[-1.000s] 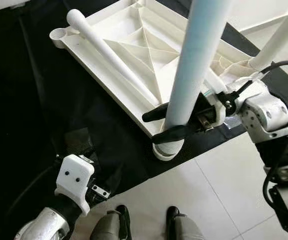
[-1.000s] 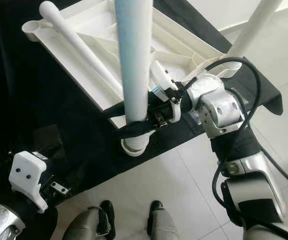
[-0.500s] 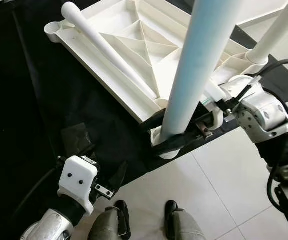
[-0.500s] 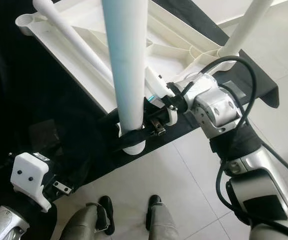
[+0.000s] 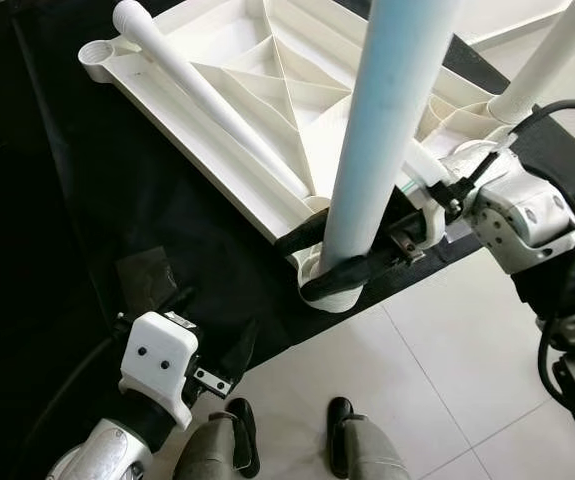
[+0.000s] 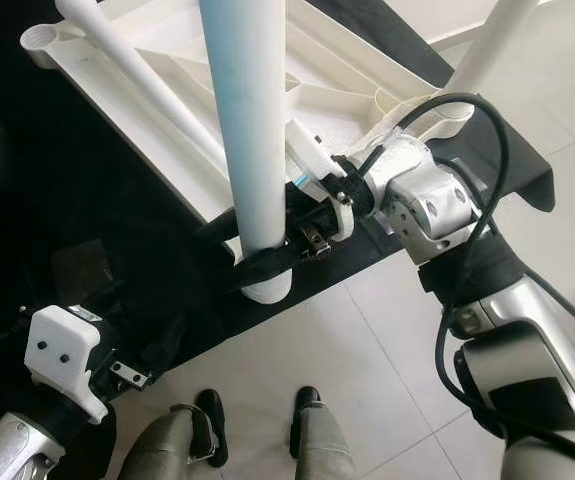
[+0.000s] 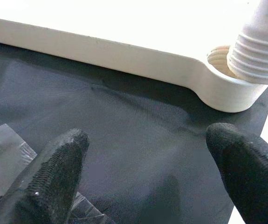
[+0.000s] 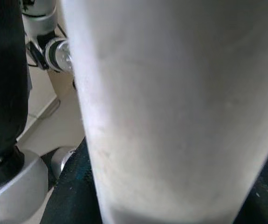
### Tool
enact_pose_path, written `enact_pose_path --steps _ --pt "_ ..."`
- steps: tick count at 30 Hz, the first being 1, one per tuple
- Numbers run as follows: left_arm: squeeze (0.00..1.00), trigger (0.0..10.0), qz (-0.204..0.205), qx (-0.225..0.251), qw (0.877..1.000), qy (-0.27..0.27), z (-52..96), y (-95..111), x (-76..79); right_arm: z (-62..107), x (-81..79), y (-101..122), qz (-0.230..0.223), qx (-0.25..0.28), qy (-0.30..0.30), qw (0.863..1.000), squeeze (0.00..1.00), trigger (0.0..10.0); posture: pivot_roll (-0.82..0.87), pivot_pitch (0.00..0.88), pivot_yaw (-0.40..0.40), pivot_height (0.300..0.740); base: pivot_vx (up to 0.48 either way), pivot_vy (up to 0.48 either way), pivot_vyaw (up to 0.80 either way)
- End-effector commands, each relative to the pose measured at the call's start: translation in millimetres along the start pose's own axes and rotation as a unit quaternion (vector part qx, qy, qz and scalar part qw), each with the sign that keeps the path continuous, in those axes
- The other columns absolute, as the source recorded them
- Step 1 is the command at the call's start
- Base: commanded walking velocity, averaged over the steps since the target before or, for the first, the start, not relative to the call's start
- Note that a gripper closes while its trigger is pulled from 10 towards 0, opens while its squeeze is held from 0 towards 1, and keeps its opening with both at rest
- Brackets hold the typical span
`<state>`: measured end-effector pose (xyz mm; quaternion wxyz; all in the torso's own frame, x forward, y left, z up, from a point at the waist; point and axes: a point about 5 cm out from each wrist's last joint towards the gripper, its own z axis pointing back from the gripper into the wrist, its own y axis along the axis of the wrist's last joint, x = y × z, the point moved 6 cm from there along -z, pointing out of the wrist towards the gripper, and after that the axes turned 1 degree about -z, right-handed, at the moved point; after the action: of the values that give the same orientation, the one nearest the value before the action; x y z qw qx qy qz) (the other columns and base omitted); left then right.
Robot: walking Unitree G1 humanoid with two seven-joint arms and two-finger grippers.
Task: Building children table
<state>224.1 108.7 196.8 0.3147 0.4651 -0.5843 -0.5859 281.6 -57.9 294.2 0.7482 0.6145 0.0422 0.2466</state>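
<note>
A white plastic table top point(image 5: 199, 165) lies upside down on black cloth, ribbed side up. My right gripper point(image 5: 312, 262) is shut on an upright white leg point(image 5: 387, 120) just above its lower end. In the left wrist view that leg's threaded end point(image 7: 259, 56) stands at the near corner socket point(image 7: 227, 91), with its threads showing above the rim. A second leg point(image 5: 207, 95) lies loose across the table top. A third leg point(image 5: 557, 55) stands upright in the far right corner. My left gripper point(image 7: 147, 172) hovers open, low over the cloth in front of the table's edge.
The black cloth point(image 5: 67, 200) covers a raised work table to the left. White tiles point(image 5: 447, 370) lie to the right and in front. My feet point(image 5: 342, 420) stand on the tiles near the cloth's edge. A scrap of clear plastic point(image 7: 3, 154) lies by my left fingers.
The whole picture has shifted a little, so the camera moved. My right gripper keeps its hold on the upright leg at the corner socket. The left arm has barely moved.
</note>
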Motion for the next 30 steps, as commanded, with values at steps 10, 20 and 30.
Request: enact_pose_path --steps 10,20,30 --pt "0.0 10.0 0.002 -0.012 1.0 0.0 2.2 -7.1 2.0 -5.4 3.7 -19.1 0.001 -0.044 0.013 0.999 0.0 10.0 0.0 0.449 0.016 0.74 0.0 0.0 0.0" --pt "0.0 10.0 0.002 -0.011 1.0 -0.001 2.1 -7.0 4.2 -12.4 3.1 -22.3 0.027 -0.072 0.035 0.996 0.0 10.0 0.0 0.441 0.008 0.74 0.0 0.0 0.0" --pt "0.0 10.0 0.003 -0.009 1.0 -0.001 2.2 -6.6 5.6 -16.4 -7.8 -24.3 0.047 -0.092 0.065 0.993 0.0 10.0 0.0 0.437 0.004 0.74 0.0 0.0 0.0"
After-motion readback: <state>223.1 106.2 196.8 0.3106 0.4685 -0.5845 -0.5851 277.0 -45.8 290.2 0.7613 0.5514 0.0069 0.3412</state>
